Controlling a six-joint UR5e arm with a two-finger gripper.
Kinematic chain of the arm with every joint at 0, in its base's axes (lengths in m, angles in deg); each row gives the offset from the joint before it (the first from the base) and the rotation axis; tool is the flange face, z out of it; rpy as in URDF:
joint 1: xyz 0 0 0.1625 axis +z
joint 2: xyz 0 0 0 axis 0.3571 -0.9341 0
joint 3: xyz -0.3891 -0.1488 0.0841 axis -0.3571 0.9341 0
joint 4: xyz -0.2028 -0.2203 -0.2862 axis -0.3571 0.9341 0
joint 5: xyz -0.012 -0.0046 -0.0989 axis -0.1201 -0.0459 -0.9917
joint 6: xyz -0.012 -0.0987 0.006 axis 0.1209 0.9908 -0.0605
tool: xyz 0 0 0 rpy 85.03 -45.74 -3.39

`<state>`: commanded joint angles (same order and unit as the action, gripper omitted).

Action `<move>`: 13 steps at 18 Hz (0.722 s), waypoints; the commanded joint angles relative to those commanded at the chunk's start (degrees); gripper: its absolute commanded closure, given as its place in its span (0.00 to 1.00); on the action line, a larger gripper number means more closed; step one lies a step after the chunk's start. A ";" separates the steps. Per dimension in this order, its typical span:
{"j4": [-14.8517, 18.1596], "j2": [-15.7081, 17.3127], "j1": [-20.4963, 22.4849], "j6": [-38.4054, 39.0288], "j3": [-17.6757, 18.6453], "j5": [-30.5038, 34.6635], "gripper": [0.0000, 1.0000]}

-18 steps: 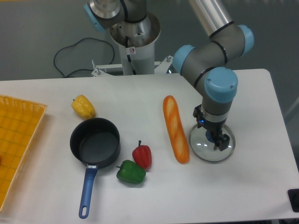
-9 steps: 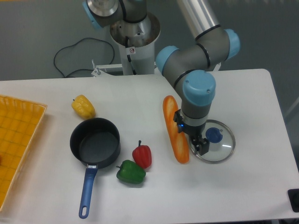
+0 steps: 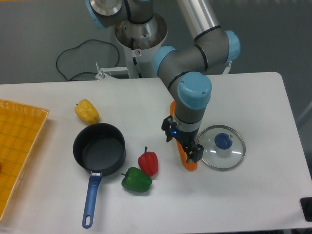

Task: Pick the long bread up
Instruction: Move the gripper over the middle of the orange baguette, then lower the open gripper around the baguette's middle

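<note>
Fixed camera: hand [image 3: 184, 145] poised right over the long bread [image 3: 189, 162], which lies on the white counter [image 3: 253, 195] just left of the glass lid [image 3: 222, 147] — mostly hidden under the wrist. Fingers apparently straddling the loaf, parted wide. Approach step, by the look of it — next, moving on left, still high.

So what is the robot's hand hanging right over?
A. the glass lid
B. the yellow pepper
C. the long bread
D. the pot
C. The gripper sits directly above the long bread, hiding most of it, while the glass lid lies just to one side, and the pot and yellow pepper are farther off.
</note>
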<state>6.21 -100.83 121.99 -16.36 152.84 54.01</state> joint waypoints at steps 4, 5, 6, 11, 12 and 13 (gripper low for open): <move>0.09 1.75 0.26 2.10 3.77 0.27 0.00; 0.09 2.02 0.44 4.55 4.57 0.27 0.00; 0.09 2.02 0.70 8.32 4.92 0.35 0.00; -0.09 1.41 2.02 22.14 5.37 0.27 0.00; -0.09 1.41 2.28 23.20 5.28 0.18 0.00; -0.17 1.41 2.72 23.90 5.28 0.09 0.00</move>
<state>6.04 -99.42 124.71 7.54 158.12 54.10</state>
